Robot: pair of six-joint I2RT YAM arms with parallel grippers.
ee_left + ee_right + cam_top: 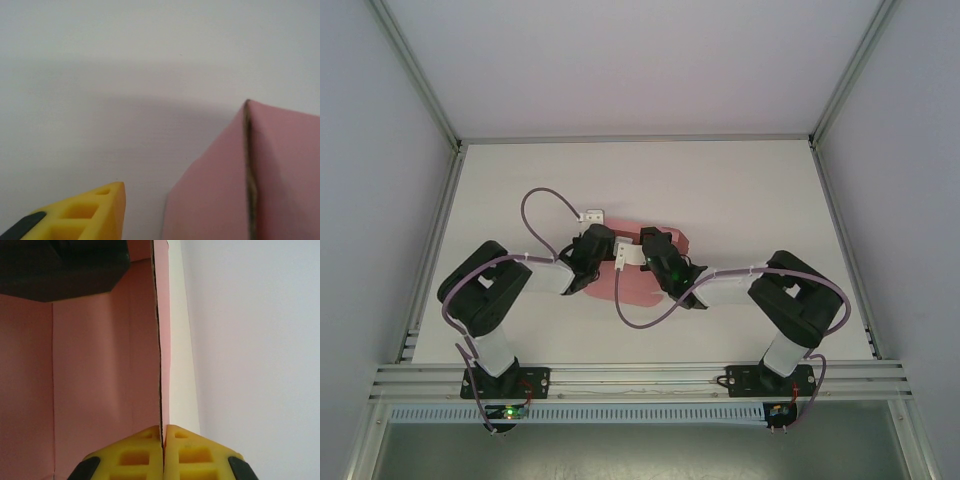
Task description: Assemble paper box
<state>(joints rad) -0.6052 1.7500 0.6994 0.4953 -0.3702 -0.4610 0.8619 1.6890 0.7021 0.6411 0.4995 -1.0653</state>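
The paper box (638, 285) is pink thin card lying partly folded at the middle of the table, between the two arms. My right gripper (163, 432) is shut on a raised pink wall of the paper box (100, 380), whose edge runs straight up from between the yellow fingertips. My left gripper (603, 266) sits at the card's left side. In the left wrist view one yellow finger (100, 210) stands apart from a raised pink flap (225, 195), with bare table between them. Its other finger is hidden behind the card.
The white table (720, 190) stretches behind the card, with aluminium frame posts at its sides and a rail (640, 378) along the near edge. Purple cables (542, 200) loop over both arms. A black part of the other arm (65, 267) hangs over the card.
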